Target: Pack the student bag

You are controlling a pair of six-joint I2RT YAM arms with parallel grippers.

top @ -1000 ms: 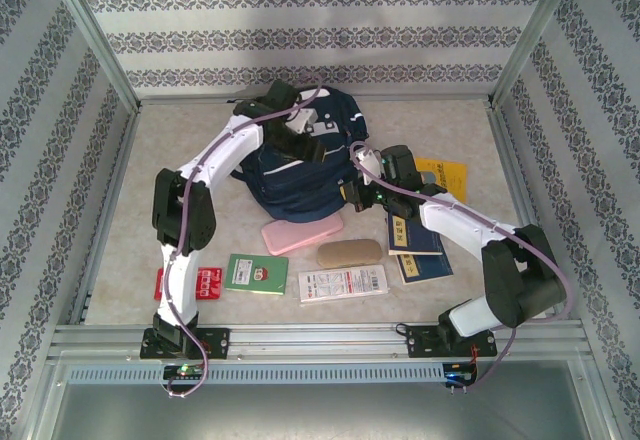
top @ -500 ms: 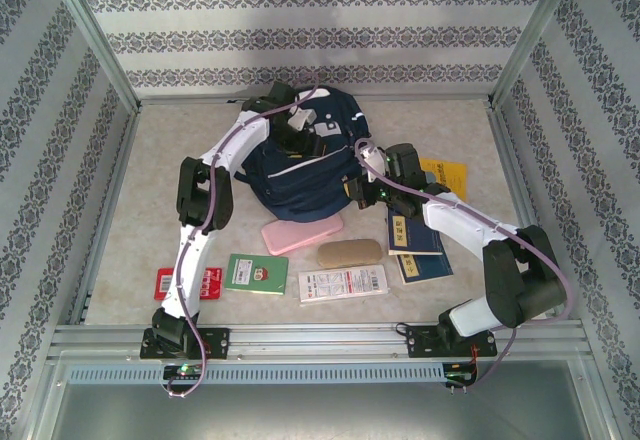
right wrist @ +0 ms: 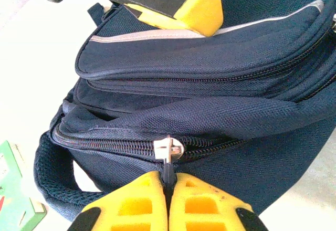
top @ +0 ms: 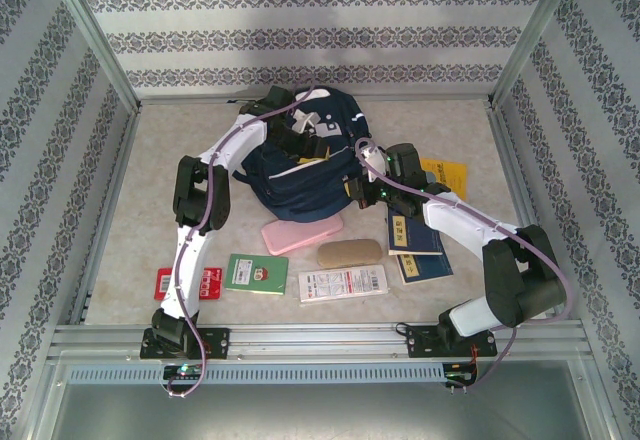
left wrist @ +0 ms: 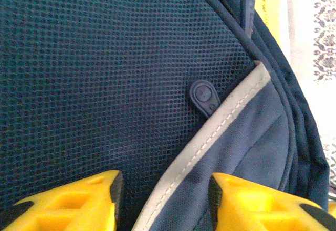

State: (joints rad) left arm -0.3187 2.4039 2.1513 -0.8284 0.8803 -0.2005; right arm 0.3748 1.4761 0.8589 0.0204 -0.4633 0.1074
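Robot test cell in a lab, dressed up as a room.
From my remote seat I see bare aluminium posts [top: 95, 35] framing printed wallpaper panels [top: 320, 35] across the top and both sides of the frame. They box in a beige tabletop [top: 130, 220]. A metal mounting rail [top: 320, 338] runs along the bottom edge, with the left arm base [top: 180, 340] and right arm base [top: 450, 340] bolted on. The student bag [top: 300, 190] lies at centre.

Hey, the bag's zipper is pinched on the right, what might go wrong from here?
The right jaws pinch only the zipper tab, so it may slip out. The left jaws stand apart over the mesh of the bag, not clamping it, so pulling may drag the bag instead of opening it.
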